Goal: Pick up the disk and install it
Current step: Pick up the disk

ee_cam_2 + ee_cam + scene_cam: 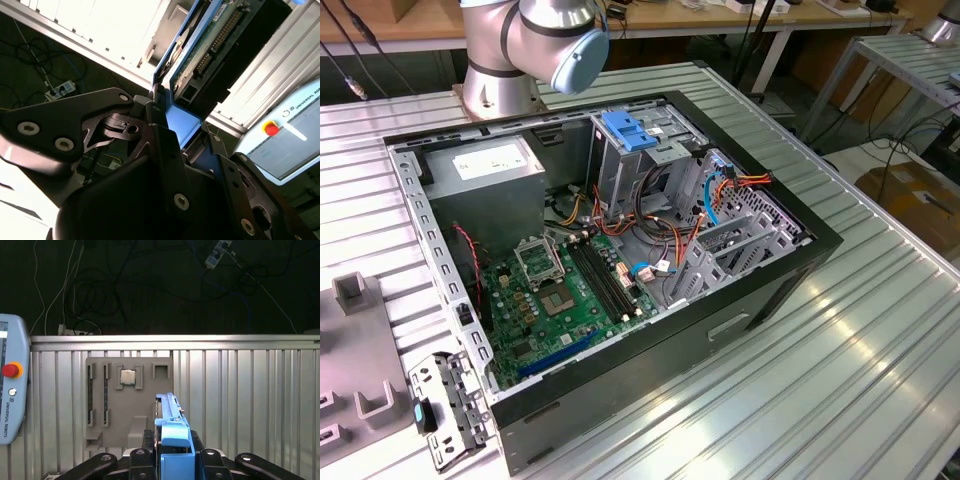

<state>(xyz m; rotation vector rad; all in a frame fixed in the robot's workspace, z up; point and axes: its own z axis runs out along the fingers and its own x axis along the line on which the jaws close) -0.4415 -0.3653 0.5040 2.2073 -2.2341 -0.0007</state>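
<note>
Clamped tight in the claw (172, 452), the disk (169, 412) is held edge-on, long axis pointing straight out from it, poised above the ribbed tabletop (250, 400).

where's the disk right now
In the first wrist view the disk stands edge-on, clamped in the gripper, with the grey fixture plate and the ribbed metal table behind it.
</note>
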